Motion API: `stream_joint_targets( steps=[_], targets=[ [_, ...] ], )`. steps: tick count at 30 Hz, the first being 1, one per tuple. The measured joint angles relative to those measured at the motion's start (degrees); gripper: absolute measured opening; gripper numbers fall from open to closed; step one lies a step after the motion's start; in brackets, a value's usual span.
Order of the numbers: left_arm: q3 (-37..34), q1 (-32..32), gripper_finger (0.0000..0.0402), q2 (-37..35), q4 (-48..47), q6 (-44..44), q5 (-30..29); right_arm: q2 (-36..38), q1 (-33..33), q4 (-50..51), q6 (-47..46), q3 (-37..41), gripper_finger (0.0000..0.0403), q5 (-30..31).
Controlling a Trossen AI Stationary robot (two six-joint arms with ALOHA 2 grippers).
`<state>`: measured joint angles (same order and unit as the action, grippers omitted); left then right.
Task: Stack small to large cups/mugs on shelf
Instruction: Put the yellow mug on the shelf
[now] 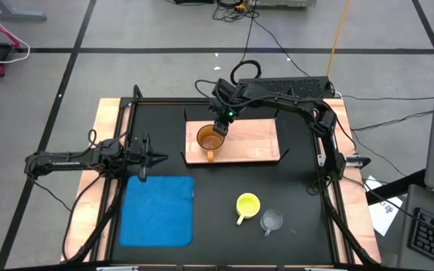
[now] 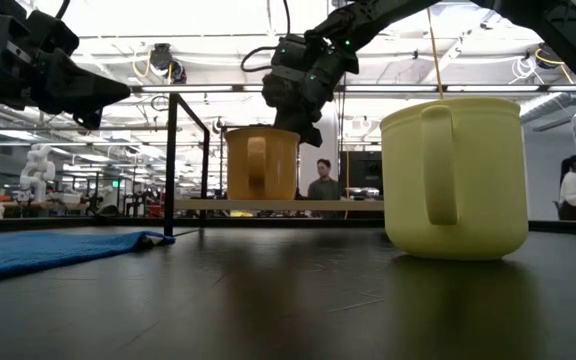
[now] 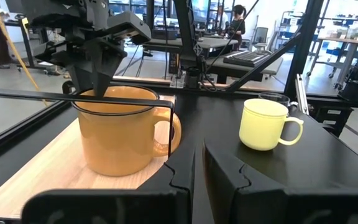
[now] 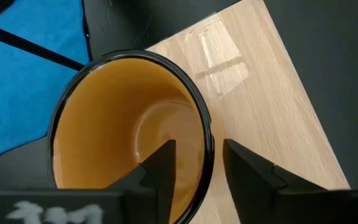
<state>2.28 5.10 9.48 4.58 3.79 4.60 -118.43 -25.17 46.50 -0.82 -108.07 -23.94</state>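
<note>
The shelf [image 1: 251,139] stands raised a little above the black table [image 1: 300,218], a pale wooden board with dark brackets at its corners. The orange mug [image 1: 210,138] stands upright on the shelf's left part, its handle turned toward the table's front edge. It is glossy orange-brown with a dark rim and is empty inside.

The right gripper [image 4: 201,163] is directly above that mug. Its fingers are apart and straddle the rim, one inside the mug and one outside over the shelf; they are not clamped on the wall.

Well in front of the shelf, toward its right end, the yellow mug [image 1: 247,205] stands upright on the bare table, pale yellow with its handle pointing to the front edge. The glass cup [image 1: 272,221] stands just beside it, further right and forward, clear and upright.

A blue mat [image 1: 157,211] lies on the table in front and to the left of the shelf. The left gripper [image 1: 159,158] waits left of the shelf, above the mat's back edge, fingers together and holding nothing. Nothing lies between the yellow mug and the shelf.

In the room beyond the shelf, a person [image 2: 320,180] is visible in the low view.
</note>
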Motion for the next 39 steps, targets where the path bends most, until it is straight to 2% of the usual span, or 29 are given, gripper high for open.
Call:
stream_joint_targets(
  steps=[9,31,39],
  targets=[
    [0.0,0.0,0.0033,0.0,-0.1,0.0,0.0,0.0,0.0,-0.2,0.0,0.0,0.0166,0.0],
    [0.0,0.0,0.0033,0.0,-0.1,0.4,0.0,0.2,-0.2,0.1,1.9,0.0,0.0165,-0.1],
    [0.0,0.0,0.0033,0.0,0.2,0.7,-0.1,4.5,-0.7,0.2,3.2,-0.1,0.0165,-0.2]
  ],
)
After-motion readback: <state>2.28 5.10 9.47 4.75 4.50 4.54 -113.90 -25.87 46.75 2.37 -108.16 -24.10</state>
